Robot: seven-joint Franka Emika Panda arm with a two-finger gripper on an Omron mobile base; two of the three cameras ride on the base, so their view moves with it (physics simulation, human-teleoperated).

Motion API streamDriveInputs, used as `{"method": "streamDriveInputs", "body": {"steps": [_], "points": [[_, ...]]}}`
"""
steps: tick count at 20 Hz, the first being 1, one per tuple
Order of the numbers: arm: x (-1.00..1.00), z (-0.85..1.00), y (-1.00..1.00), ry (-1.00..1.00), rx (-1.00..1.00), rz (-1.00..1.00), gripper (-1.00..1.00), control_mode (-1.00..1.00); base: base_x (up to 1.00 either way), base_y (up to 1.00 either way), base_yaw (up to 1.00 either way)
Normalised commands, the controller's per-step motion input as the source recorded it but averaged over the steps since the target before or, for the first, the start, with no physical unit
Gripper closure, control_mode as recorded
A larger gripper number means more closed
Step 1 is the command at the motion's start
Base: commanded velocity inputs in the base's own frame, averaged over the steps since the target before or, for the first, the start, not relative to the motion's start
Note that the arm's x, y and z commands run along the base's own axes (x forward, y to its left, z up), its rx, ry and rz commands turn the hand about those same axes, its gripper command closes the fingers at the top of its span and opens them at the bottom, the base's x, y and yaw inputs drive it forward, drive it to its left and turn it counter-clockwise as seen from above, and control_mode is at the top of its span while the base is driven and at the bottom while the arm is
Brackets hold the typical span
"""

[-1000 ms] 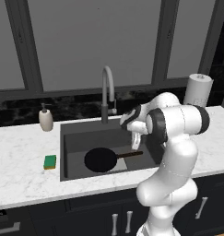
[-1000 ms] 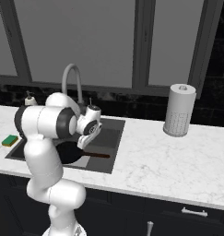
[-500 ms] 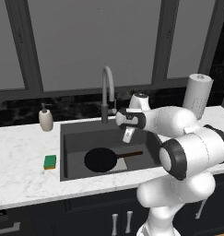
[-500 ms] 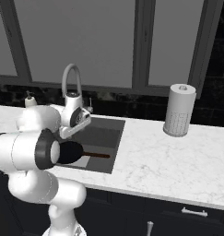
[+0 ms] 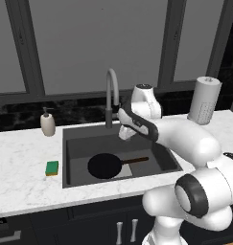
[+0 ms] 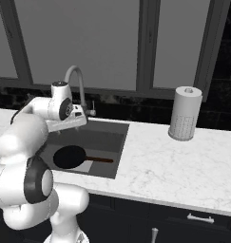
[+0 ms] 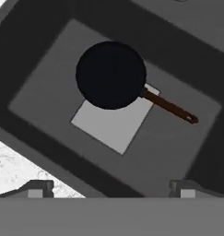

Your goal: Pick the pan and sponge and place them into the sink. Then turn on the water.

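The pan (image 5: 105, 166) is lying flat on the floor of the sink (image 5: 72, 143), toward the basin's left half, its disc partly covering the pale square patch (image 7: 114, 123) at the bottom. Its handle (image 5: 135, 160) is pointing toward the basin's right wall, low and clear of the sides, which looks like a piece set down and let go rather than leaning anywhere.

The gripper (image 7: 111, 188) is hanging above the basin with its jaws spread wide and nothing between them; in the hand view the two tips (image 7: 36, 189) are standing far apart over the sink's near rim, with the pan well beyond them. From the left base view the hand (image 5: 129, 128) is hovering over the front of the basin, well in front of the faucet (image 5: 110, 95), high enough not to brush the pan.

The sponge (image 5: 52, 168) is sitting on the counter (image 5: 22, 177) just left of the sink's left edge, near the front, untouched and apart from the arm. So I judge one item delivered and one waiting: the next reach would be calling for a swing leftward across the basin, which fits the open, empty hand.

A soap dispenser (image 5: 47, 124) is standing near the counter's back edge, left of the sink, and a paper towel roll (image 5: 204, 100) far to the right; neither is in the way. No water is running.
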Motion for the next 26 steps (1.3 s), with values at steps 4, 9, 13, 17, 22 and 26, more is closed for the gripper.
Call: {"method": "streamDriveInputs", "body": {"steps": [4,9,13,17,22,26], "points": [[-0.57,0.43,0.4,0.0,0.03,-0.63,-1.0,-1.0,0.0,0.0,0.0],[-0.41,0.3,0.49,0.06,0.03,-0.61,-1.0,-1.0,0.0,0.0,0.0],[0.1,0.04,0.92,0.09,0.04,-0.48,-1.0,-1.0,0.0,0.0,0.0],[0.29,-0.01,0.89,0.08,0.01,-0.25,-1.0,-1.0,0.0,0.0,0.0],[0.31,-0.05,1.0,0.18,-0.04,0.0,-1.0,-1.0,0.0,0.0,0.0],[0.12,-0.01,0.84,0.08,-0.02,0.17,-1.0,-1.0,0.0,0.0,0.0]]}}
